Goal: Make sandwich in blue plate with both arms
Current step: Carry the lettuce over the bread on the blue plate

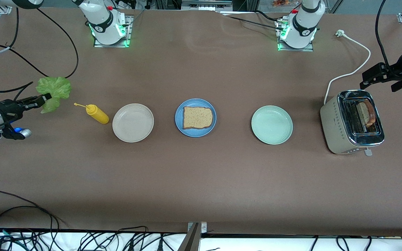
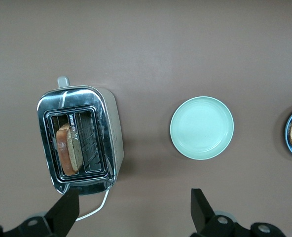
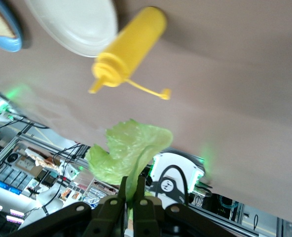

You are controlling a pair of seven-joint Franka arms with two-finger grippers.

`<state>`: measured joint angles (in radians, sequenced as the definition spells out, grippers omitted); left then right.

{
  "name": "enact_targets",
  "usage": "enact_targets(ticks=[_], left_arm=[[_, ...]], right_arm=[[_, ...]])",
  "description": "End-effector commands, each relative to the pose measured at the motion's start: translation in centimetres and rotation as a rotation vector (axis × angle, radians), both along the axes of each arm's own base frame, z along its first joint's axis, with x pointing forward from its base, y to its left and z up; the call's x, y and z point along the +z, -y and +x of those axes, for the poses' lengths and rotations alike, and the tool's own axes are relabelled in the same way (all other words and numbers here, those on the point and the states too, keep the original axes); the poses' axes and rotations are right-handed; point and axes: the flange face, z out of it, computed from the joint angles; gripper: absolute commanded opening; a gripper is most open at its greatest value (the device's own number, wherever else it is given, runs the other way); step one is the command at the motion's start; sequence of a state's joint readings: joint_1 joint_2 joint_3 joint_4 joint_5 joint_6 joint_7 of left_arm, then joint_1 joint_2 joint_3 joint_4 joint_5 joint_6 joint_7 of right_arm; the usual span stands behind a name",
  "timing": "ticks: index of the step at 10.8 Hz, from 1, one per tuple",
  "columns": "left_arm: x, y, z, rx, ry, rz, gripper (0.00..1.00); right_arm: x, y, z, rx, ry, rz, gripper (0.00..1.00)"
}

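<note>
Brown tabletop [image 1: 201, 181], cables along its camera-side edge. Blue plate [image 1: 179, 120] sits mid-table, middle one of three plates in a row, with one toast slice [image 1: 196, 117] lying flat on it; that is all of the sandwich on the plate so far. Cream-white plate [image 1: 133, 122] is beside it toward the right arm's end, mint-green plate [image 1: 272, 124] beside it toward the left arm's end, all three apart from each other. Yellow squeeze bottle [image 1: 97, 114] lies on its side just beside the cream-white plate, nozzle pointing away from that plate, cap strap sticking out. Right gripper [image 1: 44, 99] is in the air over the table at the right arm's end, past the bottle, fingers pressed together and pinching the lettuce leaf [image 1: 55, 89] by one edge; the leaf sticks out past the fingertips, clear of the table, also visible in the right wrist view [image 3: 128, 150]. Toaster [image 1: 351, 122] stands at the left arm's end, well apart from the mint-green plate, white cord [image 1: 352, 71] running off toward the robot bases. Second toast slice [image 1: 366, 113] stands upright in one slot, the other slot empty. Left gripper [image 2: 133, 210] hangs over the table beside the toaster, fingers spread wide, holding nothing.
</note>
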<state>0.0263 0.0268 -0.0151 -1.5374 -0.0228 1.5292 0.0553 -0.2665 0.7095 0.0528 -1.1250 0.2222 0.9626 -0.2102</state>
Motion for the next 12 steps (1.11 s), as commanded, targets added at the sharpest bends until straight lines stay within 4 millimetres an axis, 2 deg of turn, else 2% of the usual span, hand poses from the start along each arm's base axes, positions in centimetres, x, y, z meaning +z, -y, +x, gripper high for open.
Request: enact_targets(ticks=[1,3,4,6,8,10,11,12], left_arm=[[0.6,-0.3,-0.2,-0.017,0.004,-0.029,1.00],[0.7,-0.3,-0.2,-0.017,0.006,-0.029,1.00],[0.6,-0.2,-0.2,-0.017,0.004,-0.029,1.00],[0.9,-0.5,-0.3,-0.012,0.010,-0.028,1.00],[0.8,-0.7,-0.3,-0.010,0.009,-0.028,1.00],[0.8,-0.8,-0.3,-0.009,0.009,-0.028,1.00],[0.8,-0.8,-0.3,-0.009,0.009,-0.028,1.00],[0.8,-0.7,-0.3,-0.010,0.011,-0.028,1.00]], right_arm=[[1.8,-8.0,0.7,0.117,0.023,0.138,0.00],[2.6,-14.0,1.2,0.203,0.067,0.195,0.00],[2.7,-16.8,1.3,0.204,0.071,0.166,0.00],[3.2,-23.8,1.4,0.199,0.099,0.182,0.00],[2.2,-31.6,1.8,0.135,0.162,0.087,0.00],[2.0,-40.3,0.4,0.137,0.243,0.049,0.00],[0.4,-43.7,-0.2,0.121,0.286,0.038,0.00],[-2.2,-46.6,-0.8,0.093,0.322,0.030,0.00]])
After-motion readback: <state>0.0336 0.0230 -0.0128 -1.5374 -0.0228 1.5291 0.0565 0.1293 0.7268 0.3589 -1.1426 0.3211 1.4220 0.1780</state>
